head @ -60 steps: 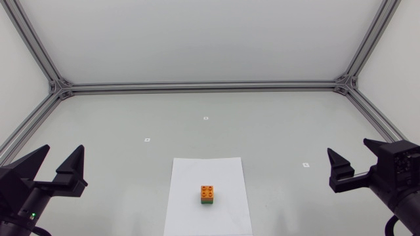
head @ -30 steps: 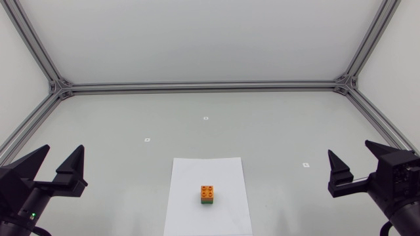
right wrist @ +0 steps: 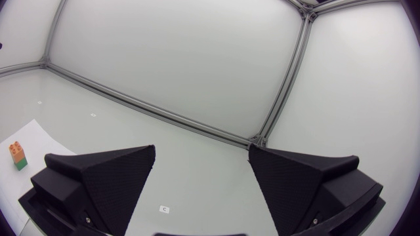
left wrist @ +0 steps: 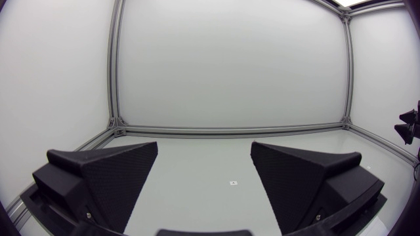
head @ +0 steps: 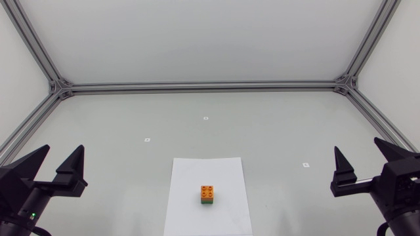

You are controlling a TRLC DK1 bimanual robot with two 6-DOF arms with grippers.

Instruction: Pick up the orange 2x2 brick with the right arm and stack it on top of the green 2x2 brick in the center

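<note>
The orange 2x2 brick (head: pixel 207 191) sits stacked on the green 2x2 brick (head: pixel 207 202), on a white paper sheet (head: pixel 226 210) at the table's front centre. In the right wrist view the same orange brick (right wrist: pixel 14 150) and green brick (right wrist: pixel 20 162) stand far off beside the gripper. My right gripper (head: pixel 366 164) is at the right edge, open and empty, well away from the stack. My left gripper (head: pixel 58 156) rests at the left edge, open and empty. In each wrist view the own gripper, left (left wrist: pixel 204 152) and right (right wrist: pixel 201 154), holds nothing between its fingers.
An aluminium frame rail (head: pixel 203 86) runs along the back of the table, with side rails slanting down to both front corners. Small white markers (head: pixel 147 139) lie on the table surface behind the paper sheet.
My right gripper has drawn back toward the right edge, away from the stack. The bricks and the left arm have not moved.
</note>
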